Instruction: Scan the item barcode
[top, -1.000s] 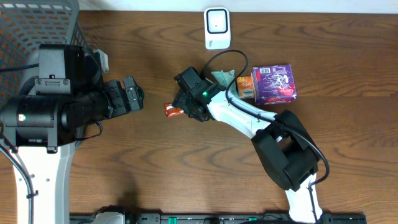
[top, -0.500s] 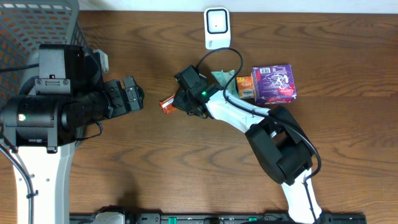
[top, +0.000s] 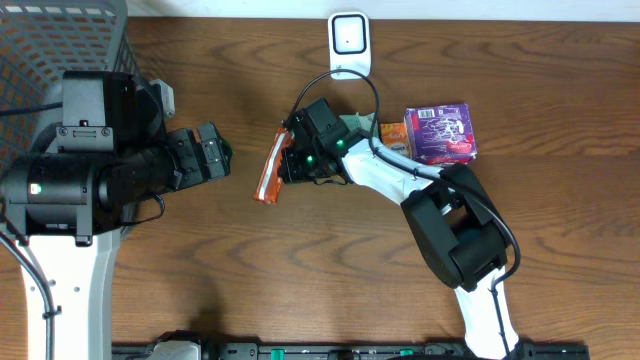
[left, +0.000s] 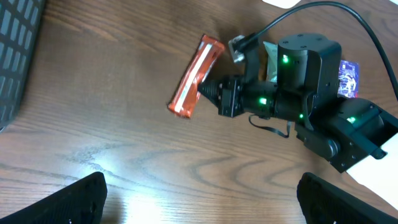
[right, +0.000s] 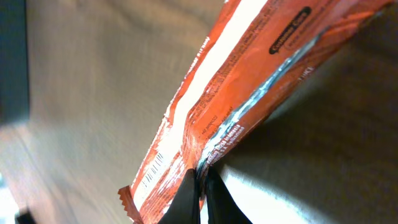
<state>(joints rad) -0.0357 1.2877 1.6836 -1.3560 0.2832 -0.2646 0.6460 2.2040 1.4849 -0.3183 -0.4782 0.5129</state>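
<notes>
The long orange-red foil-wrapped snack bar was clamped at the middle of its long edge by the right gripper, whose two fingers were closed tight on the wrapper's seam. In the right wrist view the wrapper ran slantwise across the picture, showing a white strip with small print and a small barcode near its lower end. The dark fingertips pinched the crimped fin just beside that barcode. Whether the bar touched the brown wooden surface could not be told.

The bar sat nearer the robot than the white upright barcode scanner, off to the scanner's left and apart from it. Its length ran at a slant, with the upper end tipped towards the scanner.

On the robot's side of the scanner and to its right stood a purple cardboard box. A small orange packet touched the box on the side nearer the scanner, and a pale green packet lay partly under the right arm.

The left gripper was far to the scanner's left with its jaws spread fully wide, holding nothing. Its black fingers framed the left wrist view. A grey wire mesh basket stood farther left of the scanner, at the surface's corner.
</notes>
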